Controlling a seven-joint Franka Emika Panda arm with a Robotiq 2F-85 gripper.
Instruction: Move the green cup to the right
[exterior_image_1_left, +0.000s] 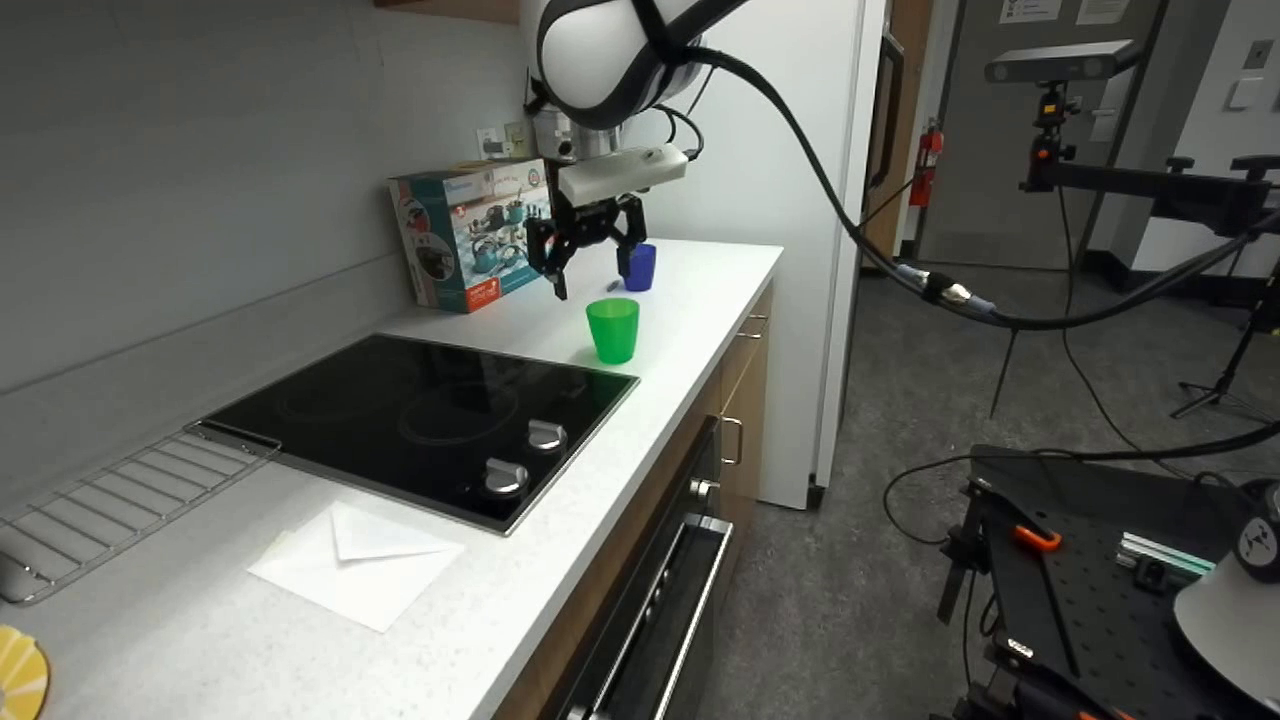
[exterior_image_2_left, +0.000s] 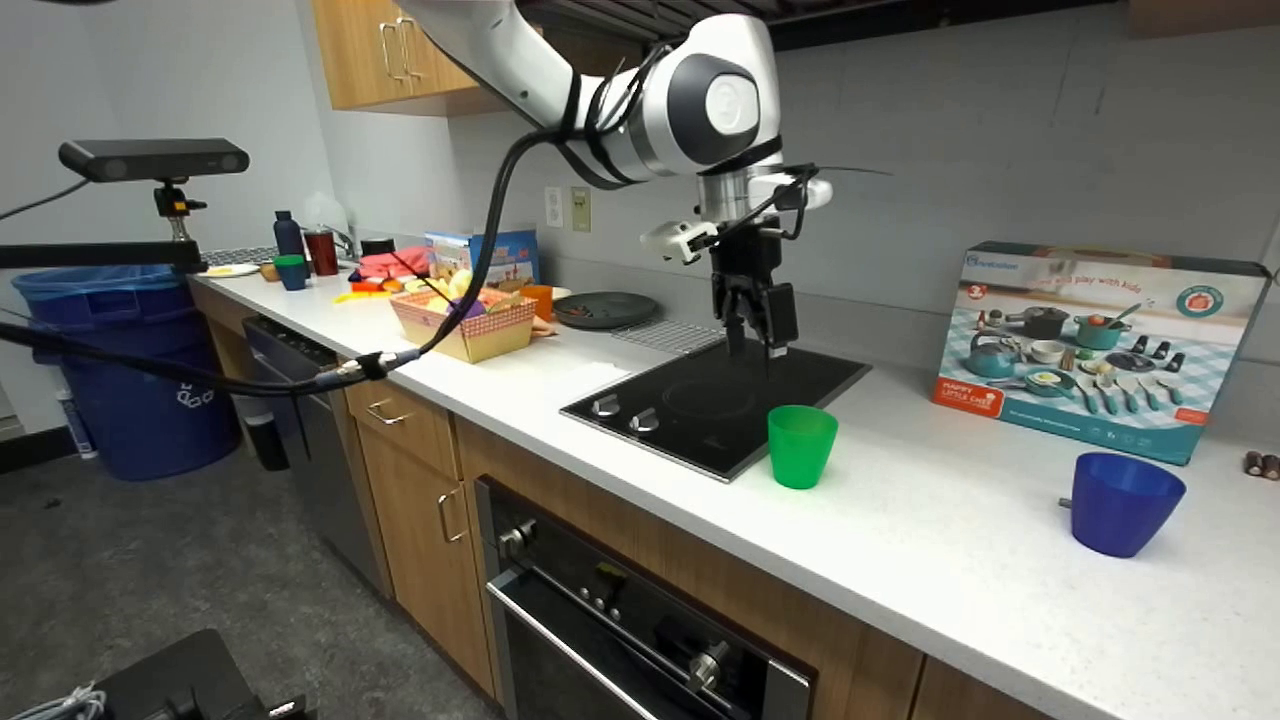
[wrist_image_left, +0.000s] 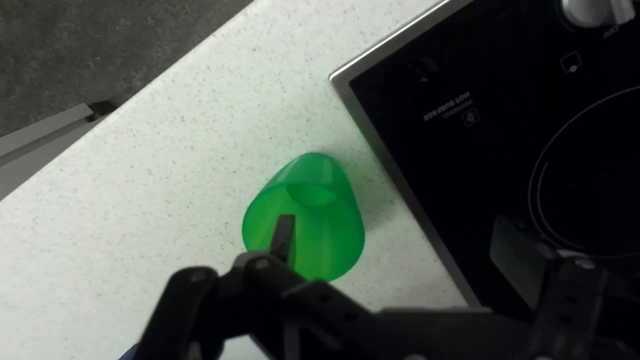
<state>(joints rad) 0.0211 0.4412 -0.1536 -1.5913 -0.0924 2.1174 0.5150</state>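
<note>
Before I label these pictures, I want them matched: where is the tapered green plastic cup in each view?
In an exterior view: tapered green plastic cup, near the centre.
In an exterior view: the cup, right of and below centre.
Wrist view: the cup, just below centre.
Shared landmark: the black metal-edged cooktop, close beside the cup in all three.

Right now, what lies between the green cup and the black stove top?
Only a strip of bare white counter; in the wrist view it separates the green cup from the black stove top.
</note>
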